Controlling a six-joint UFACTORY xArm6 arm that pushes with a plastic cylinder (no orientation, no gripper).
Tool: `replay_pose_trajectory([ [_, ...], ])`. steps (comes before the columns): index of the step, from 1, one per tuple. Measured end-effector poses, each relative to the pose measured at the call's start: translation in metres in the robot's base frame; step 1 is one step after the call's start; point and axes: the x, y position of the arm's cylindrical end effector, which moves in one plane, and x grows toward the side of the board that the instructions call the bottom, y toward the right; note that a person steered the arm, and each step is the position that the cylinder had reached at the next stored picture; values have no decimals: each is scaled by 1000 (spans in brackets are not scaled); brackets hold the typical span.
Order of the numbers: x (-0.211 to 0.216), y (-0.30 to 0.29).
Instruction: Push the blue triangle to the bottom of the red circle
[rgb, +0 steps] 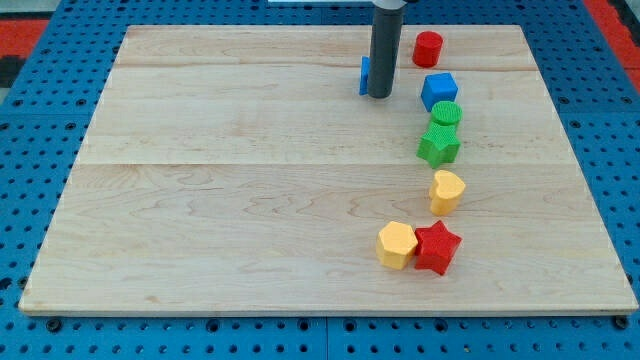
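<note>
Board: wooden, bearing all blocks; no containers showing.
Rod: no claw, nothing held; my tip is touching the blue triangle on its right side, hiding most of it.
Red circle: sitting near, to the view's right, at the top edge.
Step, judged: pushing is yet to start. Next: getting round to the triangle's left, driving it rightward beneath the circle, above the blue cube.

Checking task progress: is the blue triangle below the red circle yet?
Not yet. The blue triangle sits left of the red circle, half hidden behind my tip.
</note>
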Motion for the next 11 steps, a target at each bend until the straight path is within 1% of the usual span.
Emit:
replay_pose_trajectory([
  [1, 9, -56],
  [2, -21, -99],
  [3, -43, -71],
  [4, -61, -14],
  [5, -60, 1],
  [6, -44, -32],
  [7, -34, -26],
  [9, -34, 14],
  [11, -34, 27],
])
